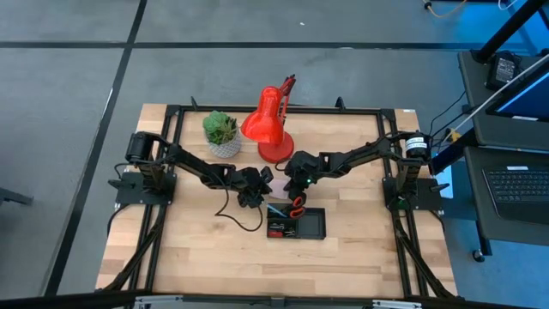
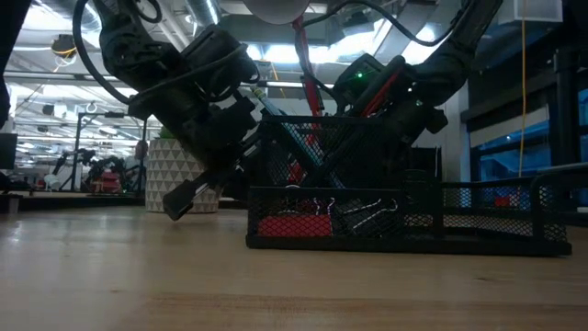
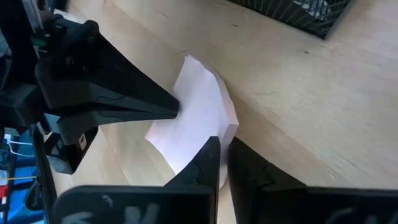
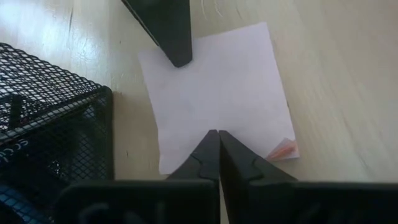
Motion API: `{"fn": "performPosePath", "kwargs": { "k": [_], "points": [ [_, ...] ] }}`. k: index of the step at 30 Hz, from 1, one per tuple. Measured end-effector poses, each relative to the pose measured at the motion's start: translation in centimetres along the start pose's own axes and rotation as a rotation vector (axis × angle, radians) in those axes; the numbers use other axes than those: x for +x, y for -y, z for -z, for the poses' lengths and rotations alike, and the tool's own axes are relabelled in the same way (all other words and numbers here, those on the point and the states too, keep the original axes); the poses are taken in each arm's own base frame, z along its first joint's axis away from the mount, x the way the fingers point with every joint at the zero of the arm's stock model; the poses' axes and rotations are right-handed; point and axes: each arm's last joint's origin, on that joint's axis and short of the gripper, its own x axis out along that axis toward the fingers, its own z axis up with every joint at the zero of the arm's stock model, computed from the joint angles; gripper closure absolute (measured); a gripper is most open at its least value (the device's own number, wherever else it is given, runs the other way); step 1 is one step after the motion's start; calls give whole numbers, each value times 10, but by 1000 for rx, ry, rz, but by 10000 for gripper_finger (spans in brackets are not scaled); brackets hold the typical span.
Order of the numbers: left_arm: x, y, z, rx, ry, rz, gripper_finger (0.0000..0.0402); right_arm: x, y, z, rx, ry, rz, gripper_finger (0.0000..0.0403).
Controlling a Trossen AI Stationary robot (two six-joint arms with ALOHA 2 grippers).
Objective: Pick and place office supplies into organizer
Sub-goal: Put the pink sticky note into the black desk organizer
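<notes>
Honestly the risk is the pink sticky-note pad (image 4: 217, 99) sliding or peeling. It lies flat on the table just beside the organizer (image 4: 56, 118). Left gripper (image 3: 222, 163) is pinched shut at its edge; right gripper (image 4: 218, 144) presses down closed, holding nothing.

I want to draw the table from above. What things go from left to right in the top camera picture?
Green potted plant → left end effector → red desk lamp → black organizer.
</notes>
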Motion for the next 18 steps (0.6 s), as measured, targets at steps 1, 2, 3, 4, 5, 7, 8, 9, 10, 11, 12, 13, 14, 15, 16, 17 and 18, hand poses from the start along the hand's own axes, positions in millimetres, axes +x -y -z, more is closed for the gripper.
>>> {"fn": "performPosePath", "kwargs": {
  "k": [1, 2, 3, 4, 5, 7, 8, 9, 10, 11, 12, 13, 14, 15, 16, 17, 18],
  "points": [
    [0, 0, 0, 0, -2, 3, 392, 0, 0, 0, -3, 3, 0, 396],
    [0, 1, 0, 0, -3, 5, 392, 0, 0, 0, -14, 4, 0, 393],
    [0, 1, 0, 0, -4, 8, 392, 0, 0, 0, -24, 6, 0, 389],
    [0, 1, 0, 1, -5, 10, 392, 0, 0, -1, -30, 7, 0, 385],
    [0, 1, 1, 1, -6, 11, 391, 0, 0, -1, -35, 8, 0, 380],
    [0, 1, 1, 1, -8, 13, 391, 0, 0, -1, -50, 11, -1, 369],
    [0, 1, 1, 1, -9, 14, 391, 0, 0, -1, -52, 14, -2, 363],
    [0, 1, 1, 1, -10, 15, 392, 0, 0, -2, -53, 17, -3, 357],
    [0, 2, 1, 1, -11, 16, 393, 0, 0, -2, -53, 20, -3, 350],
    [0, 2, 1, -1, -13, 17, 393, 0, 0, -2, -54, 23, -4, 342],
    [0, 2, 1, -1, -15, 19, 393, 0, -1, -2, -58, 25, -5, 334],
    [0, 2, 1, -1, -17, 20, 392, 0, -1, -3, -59, 27, -5, 325],
    [0, 2, 1, -1, -17, 21, 392, 0, -1, -3, -60, 30, -5, 317],
    [0, 2, 1, -2, -18, 21, 392, 0, -1, -3, -62, 32, -3, 308],
    [0, 2, 1, -2, -19, 21, 393, 0, -1, -3, -63, 35, 0, 298],
    [0, 2, 1, -1, -20, 21, 393, 0, -1, -3, -63, 37, 4, 288],
    [0, 2, 1, -2, -21, 21, 393, 0, -1, -3, -64, 39, 6, 278]
  ]
}}
